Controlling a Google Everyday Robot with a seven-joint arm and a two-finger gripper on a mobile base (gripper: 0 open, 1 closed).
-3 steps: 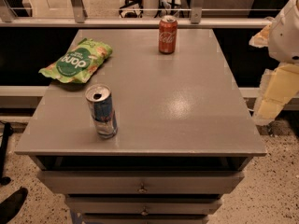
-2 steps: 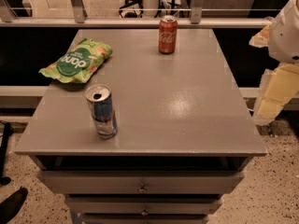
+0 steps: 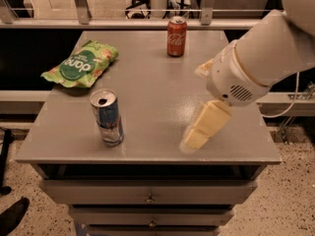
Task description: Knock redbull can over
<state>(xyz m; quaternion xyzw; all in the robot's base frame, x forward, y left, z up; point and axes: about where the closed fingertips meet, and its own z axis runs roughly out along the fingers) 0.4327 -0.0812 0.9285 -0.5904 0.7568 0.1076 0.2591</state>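
The redbull can (image 3: 107,117) stands upright at the front-left of the bench (image 3: 147,73). The gripper (image 3: 206,124) hangs low at the front-right, well apart from it; it is fully open. Sweep left and strike the can's upper half, so it tips rather than slides.

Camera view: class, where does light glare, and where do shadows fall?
Camera view: pale glare sits on the table beside the hand, which hovers over the front right; the redbull can glints at its lid; dark shadow lies under the tabletop.
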